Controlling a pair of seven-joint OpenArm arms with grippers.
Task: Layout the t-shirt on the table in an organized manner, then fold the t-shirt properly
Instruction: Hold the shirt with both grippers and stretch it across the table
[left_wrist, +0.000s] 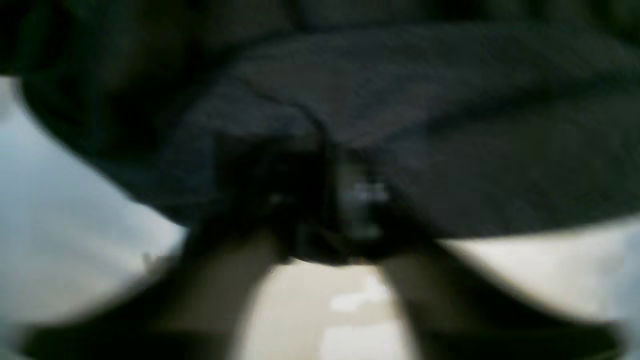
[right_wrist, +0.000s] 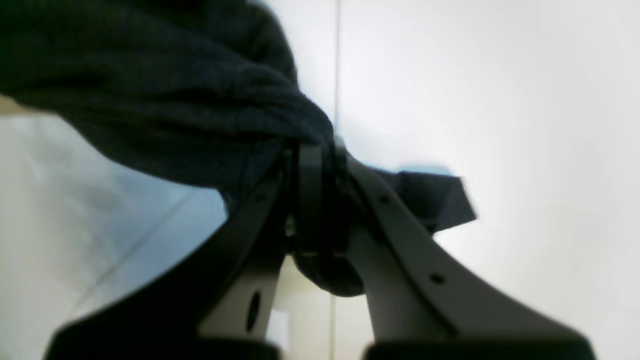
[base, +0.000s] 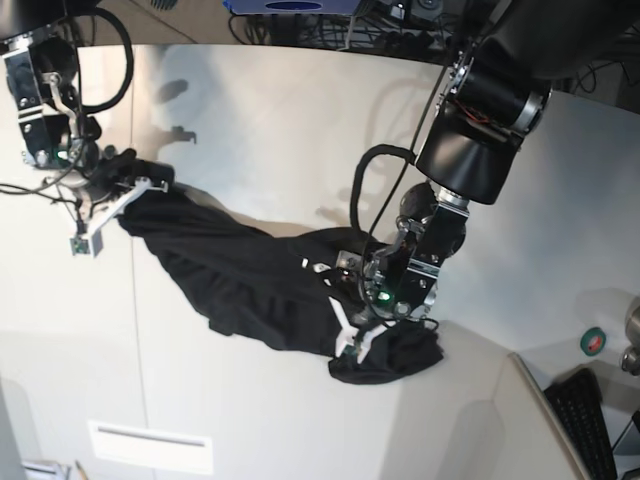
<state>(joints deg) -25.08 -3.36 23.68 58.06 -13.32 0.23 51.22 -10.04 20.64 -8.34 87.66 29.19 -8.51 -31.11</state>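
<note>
The black t-shirt hangs bunched and stretched between my two grippers over the off-white table; its print does not show. In the base view my right gripper at the left is shut on one end of the shirt. The right wrist view shows its fingers closed on a fold of dark fabric at the gripper tips. My left gripper at the centre right is just opening at the other end, with a lump of shirt sagging below it. The left wrist view is blurred: fabric fills the top, around the gripper.
A thin seam line runs down the table's left part. A white rectangle lies near the front edge. A green tape roll and a keyboard sit at the right. Cables run behind the table.
</note>
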